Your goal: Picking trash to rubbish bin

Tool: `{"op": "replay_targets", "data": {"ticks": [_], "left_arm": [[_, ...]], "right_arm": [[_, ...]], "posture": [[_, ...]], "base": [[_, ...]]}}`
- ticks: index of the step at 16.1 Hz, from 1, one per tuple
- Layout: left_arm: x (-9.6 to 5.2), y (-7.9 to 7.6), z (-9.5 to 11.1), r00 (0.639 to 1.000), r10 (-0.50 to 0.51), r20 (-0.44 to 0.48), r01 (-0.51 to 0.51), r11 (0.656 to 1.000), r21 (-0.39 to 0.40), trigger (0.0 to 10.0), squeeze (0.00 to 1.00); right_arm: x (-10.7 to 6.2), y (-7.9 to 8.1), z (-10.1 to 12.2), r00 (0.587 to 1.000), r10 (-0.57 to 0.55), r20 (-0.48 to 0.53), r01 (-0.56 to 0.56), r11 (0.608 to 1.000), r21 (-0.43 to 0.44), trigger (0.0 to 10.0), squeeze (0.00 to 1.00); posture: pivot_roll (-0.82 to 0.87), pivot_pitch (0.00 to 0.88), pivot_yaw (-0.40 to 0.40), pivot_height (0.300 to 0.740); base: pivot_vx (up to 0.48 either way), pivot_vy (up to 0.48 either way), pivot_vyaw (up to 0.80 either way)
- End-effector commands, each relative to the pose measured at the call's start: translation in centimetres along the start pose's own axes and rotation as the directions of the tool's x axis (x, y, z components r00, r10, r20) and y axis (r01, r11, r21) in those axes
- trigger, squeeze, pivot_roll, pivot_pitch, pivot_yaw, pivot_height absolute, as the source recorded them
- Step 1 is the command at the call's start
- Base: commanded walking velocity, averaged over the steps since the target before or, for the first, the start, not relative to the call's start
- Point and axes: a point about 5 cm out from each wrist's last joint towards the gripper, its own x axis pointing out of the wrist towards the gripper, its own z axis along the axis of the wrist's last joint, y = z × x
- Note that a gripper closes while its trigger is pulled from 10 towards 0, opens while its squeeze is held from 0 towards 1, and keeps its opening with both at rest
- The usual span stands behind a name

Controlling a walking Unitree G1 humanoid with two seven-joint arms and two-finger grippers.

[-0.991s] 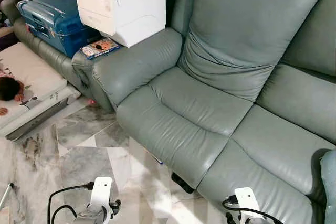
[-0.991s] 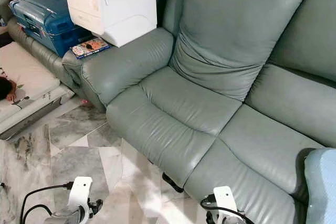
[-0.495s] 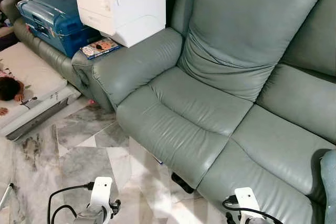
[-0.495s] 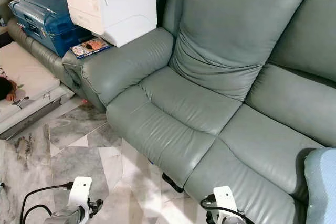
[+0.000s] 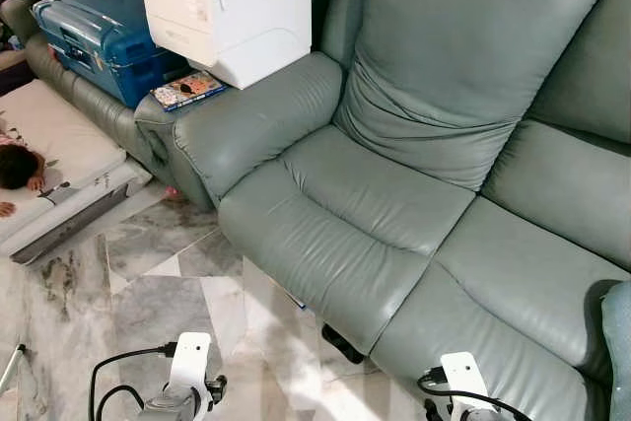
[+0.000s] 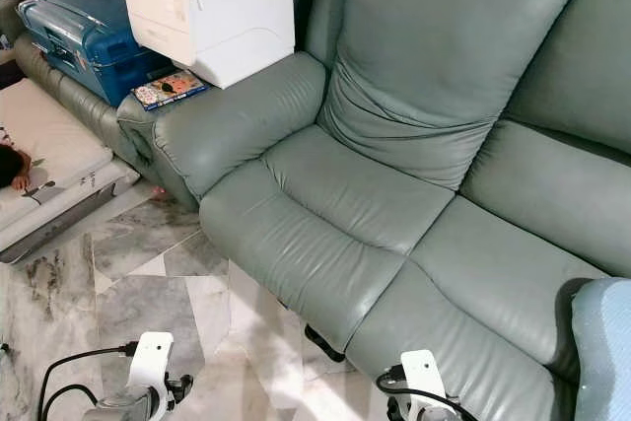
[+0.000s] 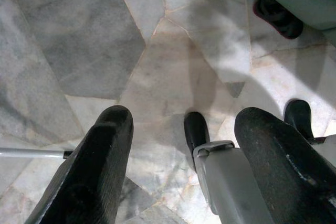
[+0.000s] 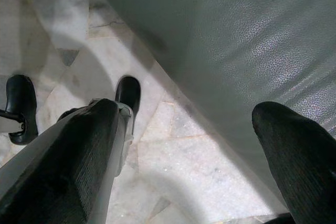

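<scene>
A grey-green sofa (image 5: 414, 194) fills the centre and right of the frame, above a marble floor (image 5: 148, 293) at lower left. The left pincer (image 7: 178, 166) hangs over the floor with fingers apart and empty; the right pincer (image 8: 184, 156), also apart, hangs beside the sofa's front. A white drawer box (image 5: 232, 7) and blue suitcase (image 5: 94, 36) sit upper left. I cannot tell where any trash or bin is.

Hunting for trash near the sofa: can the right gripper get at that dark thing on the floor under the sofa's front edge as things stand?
Probably not yet. The right gripper hangs low and open beside the sofa, and the dark object is tucked half under the seat edge, so the overhang blocks a straight reach. Bending or stepping closer looks needed.
</scene>
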Motion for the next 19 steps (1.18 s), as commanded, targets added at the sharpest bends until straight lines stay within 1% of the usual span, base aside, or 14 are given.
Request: {"op": "replay_targets", "data": {"ticks": [1,13,16,19], "left_arm": [[0.0,1.6,3.1,0.982,0.169,0.084,-0.178,0.978,0.109,10.0,0.0],[0.0,1.6,3.1,0.982,0.169,0.084,-0.178,0.978,0.109,10.0,0.0],[-0.1,1.5,3.9,0.98,0.167,0.104,-0.178,0.978,0.109,10.0,0.0],[0.0,1.3,4.2,0.98,0.167,0.11,-0.179,0.978,0.108,10.0,0.0]], "right_arm": [[-0.1,-3.6,5.5,0.985,-0.135,0.111,0.116,0.979,0.167,10.0,0.0],[-0.1,-3.6,5.5,0.985,-0.135,0.111,0.116,0.979,0.167,10.0,0.0],[-0.1,-3.0,6.3,0.983,-0.125,0.135,0.099,0.977,0.19,10.0,0.0],[-0.1,-3.1,6.2,0.983,-0.126,0.132,0.1,0.977,0.191,10.0,0.0]], "posture": [[0.08,0.208,-0.017,0.74],[0.08,0.208,-0.017,0.74],[0.08,0.206,-0.016,0.74],[0.08,0.205,-0.014,0.74]], "base": [[0.0,0.0,0.0],[0.0,0.0,0.0],[0.0,0.0,0.0],[0.0,0.0,0.0]]}}
